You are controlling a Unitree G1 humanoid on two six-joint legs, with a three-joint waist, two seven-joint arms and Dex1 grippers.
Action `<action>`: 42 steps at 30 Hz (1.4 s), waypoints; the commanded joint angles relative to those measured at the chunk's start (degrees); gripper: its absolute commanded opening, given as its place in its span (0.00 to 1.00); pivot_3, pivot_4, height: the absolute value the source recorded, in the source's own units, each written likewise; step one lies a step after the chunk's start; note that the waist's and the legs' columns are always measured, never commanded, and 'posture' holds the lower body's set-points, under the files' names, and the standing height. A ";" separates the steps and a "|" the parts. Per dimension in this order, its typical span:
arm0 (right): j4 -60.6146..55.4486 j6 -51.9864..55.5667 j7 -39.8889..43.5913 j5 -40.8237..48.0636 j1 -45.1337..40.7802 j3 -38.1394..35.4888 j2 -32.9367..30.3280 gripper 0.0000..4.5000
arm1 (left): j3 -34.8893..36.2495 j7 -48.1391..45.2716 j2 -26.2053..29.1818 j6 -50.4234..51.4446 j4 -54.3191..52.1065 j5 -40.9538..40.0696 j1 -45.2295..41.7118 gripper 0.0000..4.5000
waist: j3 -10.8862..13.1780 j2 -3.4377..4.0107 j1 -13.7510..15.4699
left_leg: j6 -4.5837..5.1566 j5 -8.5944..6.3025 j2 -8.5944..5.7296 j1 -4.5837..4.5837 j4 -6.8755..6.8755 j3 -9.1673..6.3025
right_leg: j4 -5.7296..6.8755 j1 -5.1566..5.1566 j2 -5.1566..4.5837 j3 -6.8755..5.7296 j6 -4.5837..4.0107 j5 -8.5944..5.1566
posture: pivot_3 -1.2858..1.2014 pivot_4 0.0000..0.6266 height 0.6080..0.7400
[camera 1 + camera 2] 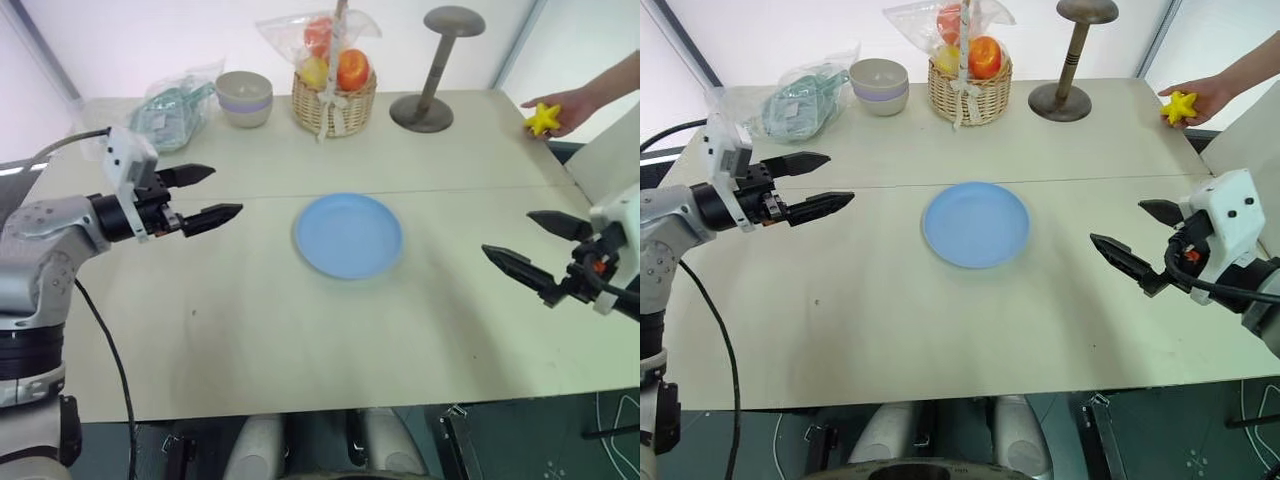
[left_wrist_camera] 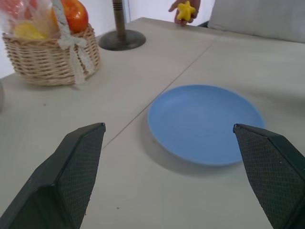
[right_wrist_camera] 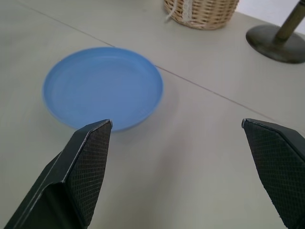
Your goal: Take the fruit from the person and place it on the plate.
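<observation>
Step in hand: the handover is judged not yet begun; nothing is held by either pincer and the plate (image 1: 349, 235) is bare.
Fruit: the yellow star-shaped fruit (image 1: 543, 119) is held in the person's hand (image 1: 568, 108) at the far right corner of the table, well beyond and slightly outward of the right pincer (image 1: 528, 249).
Right pincer: held wide apart and empty above the table, its fingers aimed forward and toward the plate, not toward the fruit.
Left pincer: the left pincer (image 1: 205, 194) is held wide apart and empty, pointed level across the table; the plate lies ahead of it and to its right, well apart.
Plate: the light blue plate is set between the two pincers, near the table's middle.
Next move: a reach forward and outward by the right arm is judged to be called for, with the fingers turned toward the fruit and closed on it only once it sits between them.
Surface: a pale beige table (image 1: 260, 330) with a thin seam running across it, passing just behind the plate.
Room: beyond the left pincer, a wicker basket (image 1: 334, 103) of bagged round fruit, a small bowl (image 1: 244, 98) and a clear bag (image 1: 175, 101) are lined along the far edge; a round-footed stand (image 1: 430, 98) is set beyond the plate.
</observation>
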 commanded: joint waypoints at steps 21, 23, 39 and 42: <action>-2.81 -1.79 -8.09 6.42 -0.44 -1.69 0.20 0.99 | 0.45 -2.18 -0.65 -6.12 3.78 0.90 -0.80 1.00 | 0.01 -0.01 0.17 | 0.00 0.00 0.00 -0.05 -0.02 0.00 | -0.04 -0.04 -0.06 0.01 0.00 0.00 | 0.52 0.24 1.00; -3.05 -1.73 -8.65 6.94 -0.30 -1.77 0.14 0.99 | 0.55 -2.44 -0.47 -6.16 4.16 0.92 -1.01 1.00 | 0.01 -0.01 0.17 | 0.00 0.00 0.00 -0.05 -0.02 0.00 | -0.04 -0.04 -0.06 0.01 0.00 0.00 | 0.52 0.24 1.00; -3.36 -2.04 -10.42 9.12 1.16 -2.51 -0.68 0.99 | -0.04 -1.93 -0.81 -5.76 4.39 1.26 -2.13 1.00 | 0.01 -0.02 0.18 | 0.00 0.00 0.01 -0.07 -0.05 0.00 | -0.08 -0.06 -0.09 0.01 -0.03 -0.02 | 0.52 0.24 1.00; -3.25 -2.52 -10.79 8.78 1.08 -2.42 -0.90 0.99 | -0.42 -1.16 -1.26 -5.89 4.23 1.50 -2.47 1.00 | 0.01 -0.02 0.18 | 0.00 0.00 0.01 -0.08 -0.06 0.00 | -0.09 -0.06 -0.09 0.01 -0.02 -0.01 | 0.52 0.24 1.00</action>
